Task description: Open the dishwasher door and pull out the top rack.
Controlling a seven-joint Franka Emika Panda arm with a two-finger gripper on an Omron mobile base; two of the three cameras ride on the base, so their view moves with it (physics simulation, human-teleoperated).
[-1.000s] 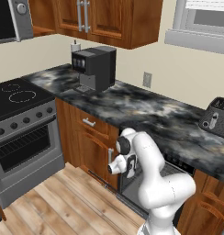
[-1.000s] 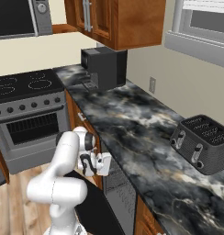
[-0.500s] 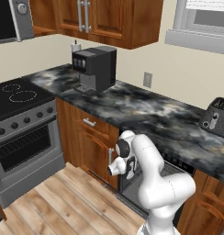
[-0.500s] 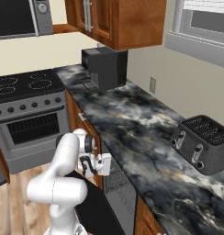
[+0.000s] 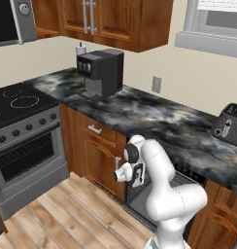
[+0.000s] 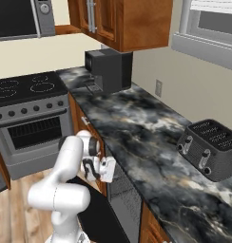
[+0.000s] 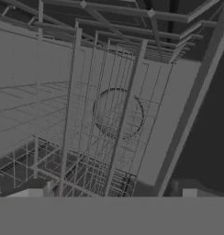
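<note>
Facing the dishwasher cavity under the counter [image 6: 151,156], the end effector [image 6: 104,172] holds its fingers spread wide and empty, with the top rack [image 7: 109,114] of thin grey wires directly ahead of it and the black dishwasher door [image 6: 101,220] lowered flat beneath it.

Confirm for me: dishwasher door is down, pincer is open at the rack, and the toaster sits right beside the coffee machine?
Not quite. The toaster stands far along the counter from the coffee machine, near the window end; the right base view shows it. The rest holds: the door is down and the open pincer faces the rack.
</note>
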